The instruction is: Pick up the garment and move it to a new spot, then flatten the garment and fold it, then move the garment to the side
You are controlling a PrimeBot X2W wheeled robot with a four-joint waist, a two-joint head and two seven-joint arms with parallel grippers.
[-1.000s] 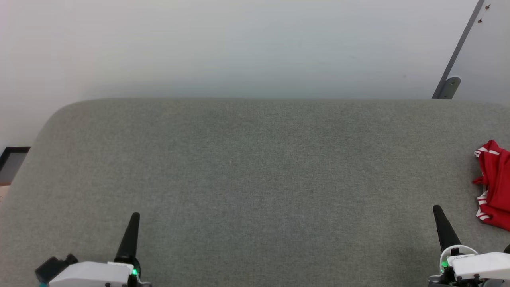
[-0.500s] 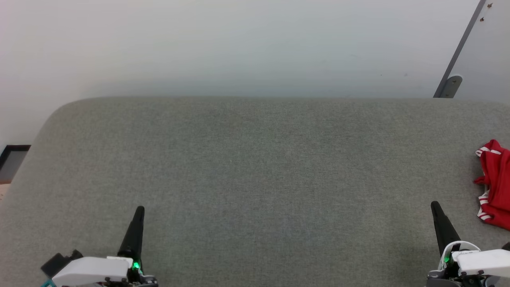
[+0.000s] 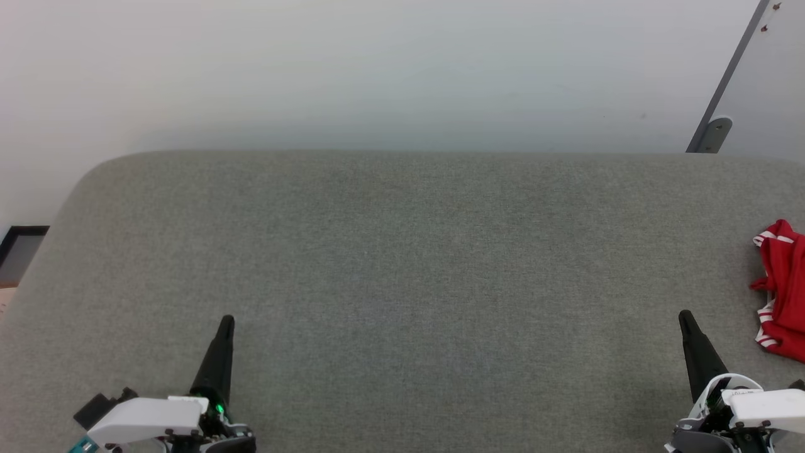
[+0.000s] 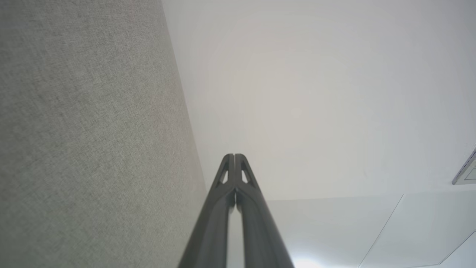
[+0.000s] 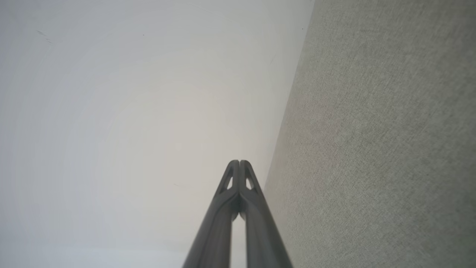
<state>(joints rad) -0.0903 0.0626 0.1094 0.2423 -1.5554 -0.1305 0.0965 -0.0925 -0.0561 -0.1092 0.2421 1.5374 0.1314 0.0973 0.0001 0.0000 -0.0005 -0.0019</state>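
Garment (image 3: 783,292) lies bunched at right, long axis near-to-far; left end effector (image 3: 226,321) and right end effector (image 3: 684,314) clenched empty.

A grey fabric-covered desk (image 3: 402,251) with a rounded far-left corner stood before a plain white wall (image 3: 377,75), a slanted grey bar (image 3: 732,69) with a metal bracket (image 3: 716,129) rising beyond the desk's far-right edge and a dark-framed panel (image 3: 19,251) lying just off its left edge.
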